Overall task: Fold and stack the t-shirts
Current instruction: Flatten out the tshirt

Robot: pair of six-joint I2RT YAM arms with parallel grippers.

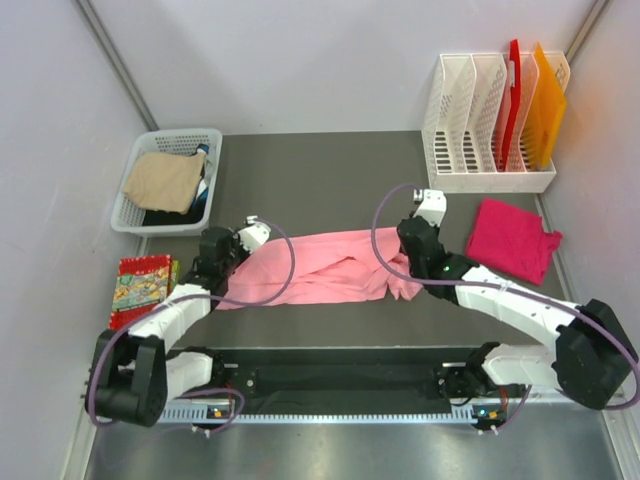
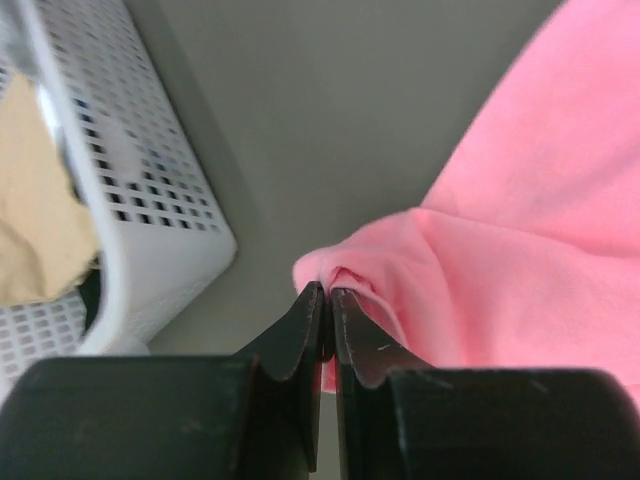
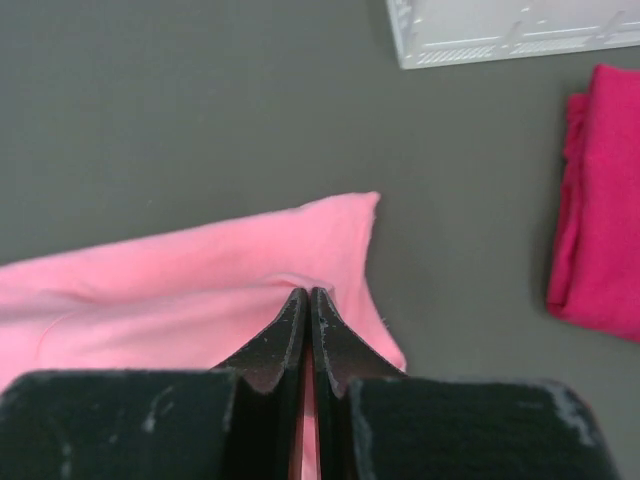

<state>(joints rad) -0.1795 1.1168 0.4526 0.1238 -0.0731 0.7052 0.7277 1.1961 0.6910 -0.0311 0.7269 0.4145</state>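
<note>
Salmon-pink t-shirt (image 1: 330, 268) lies rumpled across mid-frame on the table (image 1: 320, 170), the left claw (image 2: 327, 292) pinching its left end and the right claw (image 3: 308, 293) pressed together on its right edge. The magenta t-shirt (image 1: 512, 240) waits at right. Either thin pinch could slip under a pull, bunching the fold. How much cloth sits between the tips is hard to make out.

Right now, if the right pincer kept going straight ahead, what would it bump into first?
The right pincer is shut on the pink t-shirt, so that cloth comes first. Beyond lies bare table, then maybe the white rack; depth is unclear.
</note>
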